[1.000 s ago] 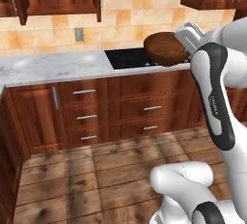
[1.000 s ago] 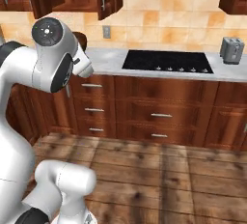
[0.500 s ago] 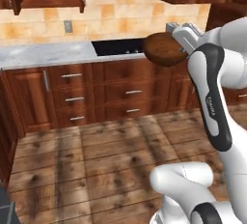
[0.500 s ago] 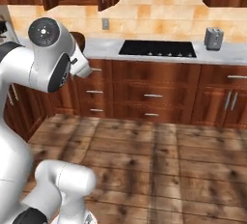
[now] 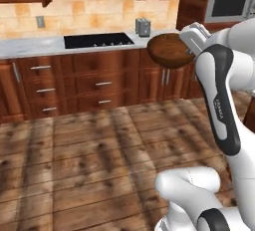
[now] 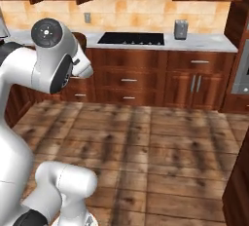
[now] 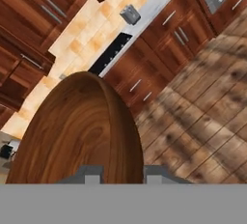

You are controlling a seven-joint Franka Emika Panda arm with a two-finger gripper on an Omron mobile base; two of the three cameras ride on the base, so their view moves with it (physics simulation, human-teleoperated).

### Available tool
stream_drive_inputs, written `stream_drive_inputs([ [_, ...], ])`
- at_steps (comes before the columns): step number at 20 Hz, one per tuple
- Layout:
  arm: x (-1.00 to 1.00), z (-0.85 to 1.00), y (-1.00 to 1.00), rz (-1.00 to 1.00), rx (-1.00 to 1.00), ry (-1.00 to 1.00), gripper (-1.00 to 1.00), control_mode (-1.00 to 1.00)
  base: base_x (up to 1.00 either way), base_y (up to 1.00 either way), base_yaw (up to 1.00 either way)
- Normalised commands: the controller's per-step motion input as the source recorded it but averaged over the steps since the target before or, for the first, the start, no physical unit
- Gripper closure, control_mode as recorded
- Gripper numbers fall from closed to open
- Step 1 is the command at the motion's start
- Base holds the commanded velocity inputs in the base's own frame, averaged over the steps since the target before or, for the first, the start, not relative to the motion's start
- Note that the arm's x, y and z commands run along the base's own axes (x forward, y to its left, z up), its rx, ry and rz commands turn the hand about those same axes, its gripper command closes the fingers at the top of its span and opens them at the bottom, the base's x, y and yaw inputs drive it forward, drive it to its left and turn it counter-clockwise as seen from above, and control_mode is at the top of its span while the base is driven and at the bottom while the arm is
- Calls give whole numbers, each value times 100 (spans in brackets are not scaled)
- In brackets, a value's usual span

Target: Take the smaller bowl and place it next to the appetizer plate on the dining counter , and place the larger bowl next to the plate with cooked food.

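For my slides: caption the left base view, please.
Gripper shut on the smaller bowl, carried high above the wooden floor.

Home kitchen: reddish wood cabinets (image 5: 99, 88) with steel handles, marble wall counter (image 6: 204, 43), black cooktop (image 5: 97, 40), tan tile backsplash (image 6: 146, 8), plank floor (image 6: 160, 142). Steel box on the counter is probably a toaster (image 5: 143, 26); built-in microwave (image 5: 230, 3).
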Motion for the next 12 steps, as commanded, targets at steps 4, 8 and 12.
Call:
stream_drive_inputs([
  [4, 0, 0, 0, 0, 0, 0, 100, 100, -100, -85, -4],
  [8, 0, 0, 0, 0, 0, 0, 100, 100, -100, -81, -4],
  [12, 0, 0, 0, 0, 0, 0, 100, 100, -100, -62, 0],
])
